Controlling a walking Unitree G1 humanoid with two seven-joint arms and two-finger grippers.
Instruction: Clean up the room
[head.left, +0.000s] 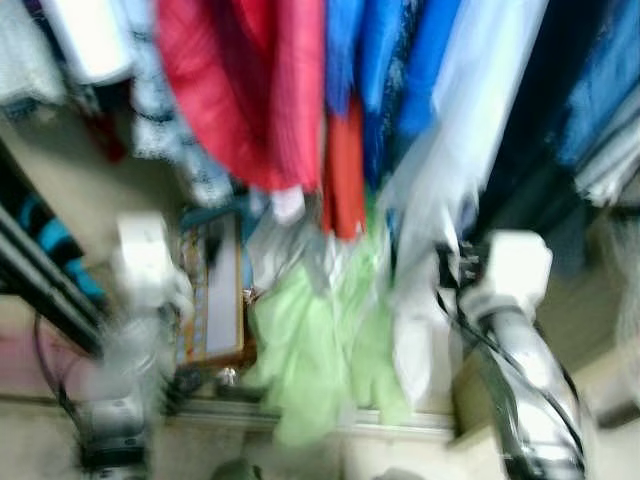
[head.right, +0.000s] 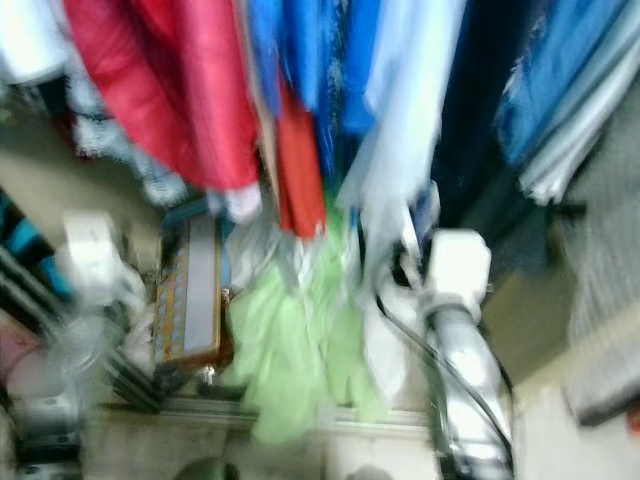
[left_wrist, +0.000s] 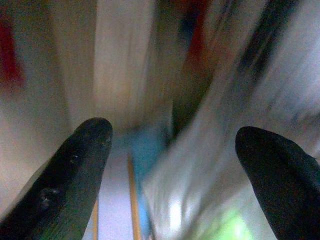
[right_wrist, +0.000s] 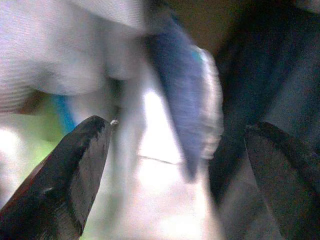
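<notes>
The head views are blurred by motion. A row of hanging clothes fills the top: a red garment (head.left: 245, 90), blue garments (head.left: 385, 70), a pale blue-white garment (head.left: 470, 130). Below them a light green cloth (head.left: 310, 350) hangs down toward a floor rail. My left arm (head.left: 145, 270) rises at the left and my right arm (head.left: 510, 300) at the right, both reaching toward the clothes. In the left wrist view my left gripper (left_wrist: 172, 165) is open with nothing between its fingers. In the right wrist view my right gripper (right_wrist: 177, 165) is open, close to pale and blue fabric (right_wrist: 180, 100).
A flat framed board with a patterned edge (head.left: 215, 295) leans behind the green cloth at the left. A dark rail with teal stripes (head.left: 45, 260) runs along the far left. A sliding-door track (head.left: 250, 410) crosses the floor at the bottom. Grey fabric (head.right: 600, 270) hangs at the right.
</notes>
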